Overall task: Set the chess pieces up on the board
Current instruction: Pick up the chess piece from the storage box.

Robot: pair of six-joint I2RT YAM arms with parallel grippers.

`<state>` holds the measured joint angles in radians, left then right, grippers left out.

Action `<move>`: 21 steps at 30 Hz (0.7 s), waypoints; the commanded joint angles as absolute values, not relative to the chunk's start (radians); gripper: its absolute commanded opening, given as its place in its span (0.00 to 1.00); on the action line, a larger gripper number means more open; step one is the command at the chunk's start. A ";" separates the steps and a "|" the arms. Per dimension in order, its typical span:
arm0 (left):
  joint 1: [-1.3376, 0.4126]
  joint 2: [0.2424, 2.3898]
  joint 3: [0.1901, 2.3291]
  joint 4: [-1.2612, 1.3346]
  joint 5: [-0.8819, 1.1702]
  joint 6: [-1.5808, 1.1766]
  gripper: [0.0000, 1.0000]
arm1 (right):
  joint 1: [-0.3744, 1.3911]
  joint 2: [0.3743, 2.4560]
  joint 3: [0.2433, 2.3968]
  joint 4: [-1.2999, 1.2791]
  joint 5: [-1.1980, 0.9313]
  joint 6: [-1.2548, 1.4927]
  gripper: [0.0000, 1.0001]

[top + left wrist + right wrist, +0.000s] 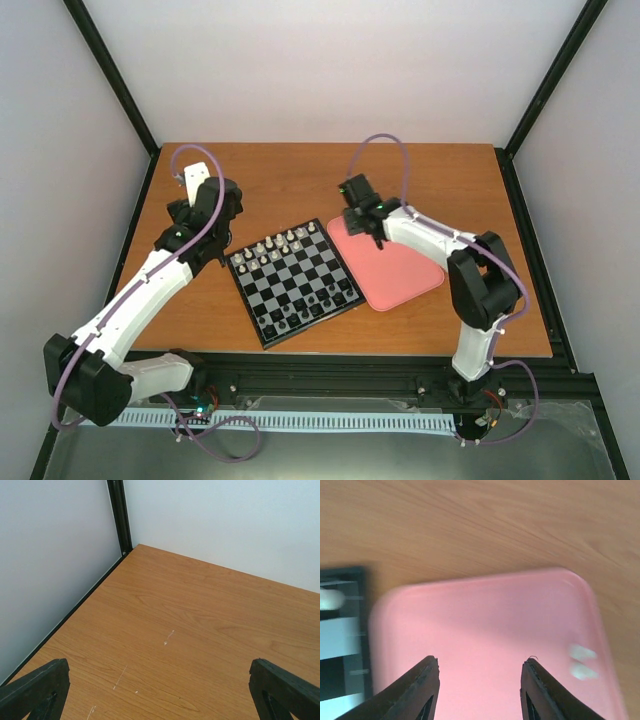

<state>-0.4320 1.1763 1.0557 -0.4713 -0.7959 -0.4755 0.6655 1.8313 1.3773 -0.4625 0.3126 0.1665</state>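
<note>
Plainly, the right gripper (480,661) was half open and closing, empty, over the pink tray (485,615). The chess pieces (278,245) were ranged on far and near rows of the board (300,278); the left gripper (159,664) was spread wide, empty

Table (200,630) wood-grain laminate (faintly scratched); pink tray (485,620) smooth, matt.

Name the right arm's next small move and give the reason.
Probably shift the right gripper sideways toward the two pale blobs near the right edge of the pink tray, then lower over one of them. Its jaws are closing, half open and empty above bare pink. The blobs are too blurred to identify, but they may belong on the board.
</note>
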 commanded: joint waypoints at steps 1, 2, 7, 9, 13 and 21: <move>-0.426 1.160 1.073 -0.467 -0.788 -0.491 1.00 | 0.532 1.819 1.296 -0.470 0.445 0.255 0.45; -0.426 1.164 1.074 -0.466 -0.788 -0.491 1.00 | 0.509 1.824 1.288 -0.471 0.454 0.261 0.44; -0.426 1.186 1.083 -0.468 -0.787 -0.491 1.00 | 0.433 1.874 1.261 -0.458 0.460 0.269 0.42; -0.427 1.192 1.086 -0.469 -0.788 -0.491 1.00 | 0.415 1.893 1.258 -0.443 0.442 0.261 0.41; -0.426 1.200 1.088 -0.468 -0.794 -0.491 1.00 | 0.390 1.934 1.277 -0.425 0.414 0.247 0.39; -0.426 1.219 1.095 -0.471 -0.808 -0.489 1.00 | 0.351 1.991 1.321 -0.406 0.364 0.220 0.31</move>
<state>-0.4320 1.2060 1.0557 -0.4709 -0.7895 -0.4755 0.3645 1.9656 1.2766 -0.4450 0.3828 0.2283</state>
